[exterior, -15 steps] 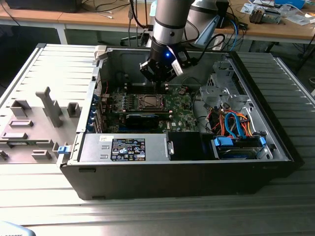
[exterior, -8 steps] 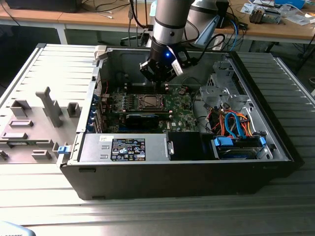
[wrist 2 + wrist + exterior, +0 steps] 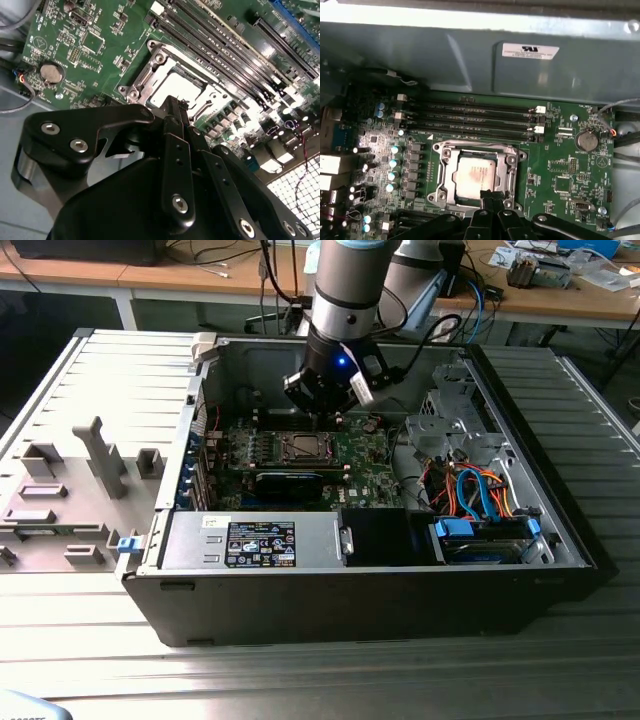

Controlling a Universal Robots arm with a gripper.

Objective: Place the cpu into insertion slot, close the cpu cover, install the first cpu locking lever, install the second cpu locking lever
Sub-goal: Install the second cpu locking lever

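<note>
Cpu (image 3: 476, 176) seated in insertion slot (image 3: 441, 176), frame centre; cpu cover (image 3: 512, 166) down around it. Gripper (image 3: 491, 195) fingers pinched together, empty, at socket's lower edge. Levers' state unclear.

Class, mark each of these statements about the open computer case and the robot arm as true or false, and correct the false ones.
1. The cpu sits in the insertion slot. True.
2. The cpu cover lies down around the cpu. True, its frame surrounds the chip in the first wrist view.
3. The pincer hovers over the orange and blue cables. False: it is at the edge of the slot, over the green board.
4. The pincer carries the cpu. False: the chip lies in the slot, and the pincer tips are closed together with nothing between them.
5. The long memory slots run beside the insertion slot. True.
</note>
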